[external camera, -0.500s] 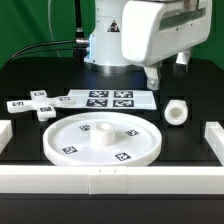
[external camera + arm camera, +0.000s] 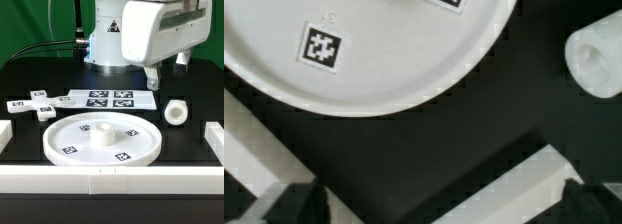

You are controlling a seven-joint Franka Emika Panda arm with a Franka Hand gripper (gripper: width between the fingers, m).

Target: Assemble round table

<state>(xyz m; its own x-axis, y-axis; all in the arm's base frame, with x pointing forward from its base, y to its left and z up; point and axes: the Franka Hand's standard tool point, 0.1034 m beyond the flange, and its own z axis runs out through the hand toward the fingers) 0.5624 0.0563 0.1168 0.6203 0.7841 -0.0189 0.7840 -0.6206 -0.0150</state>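
Nearest the camera, white border blocks [image 2: 110,182] run along the front edge of the black bench [image 2: 190,140], with one more block at each side. A seam shows in the front run, so their exact number cannot be told. Just behind them lies the one large rimmed round disc [image 2: 103,140], flat on the bench, with a raised hub at its centre and several square tags on its face. Farther back on the exterior view's right, the single short cylindrical leg [image 2: 176,112] lies on its side, apart from the disc. On the exterior view's left, the single small cross-shaped piece [image 2: 38,105] lies flat, also clear of the disc. Behind them is the marker board [image 2: 108,99] with four tags. The one arm [image 2: 135,35] rises at the back. The tool [image 2: 438,200] hangs above bare bench near the disc's rim and the leg. Its fingers [image 2: 287,205] are spread wide, holding nothing and touching nothing.
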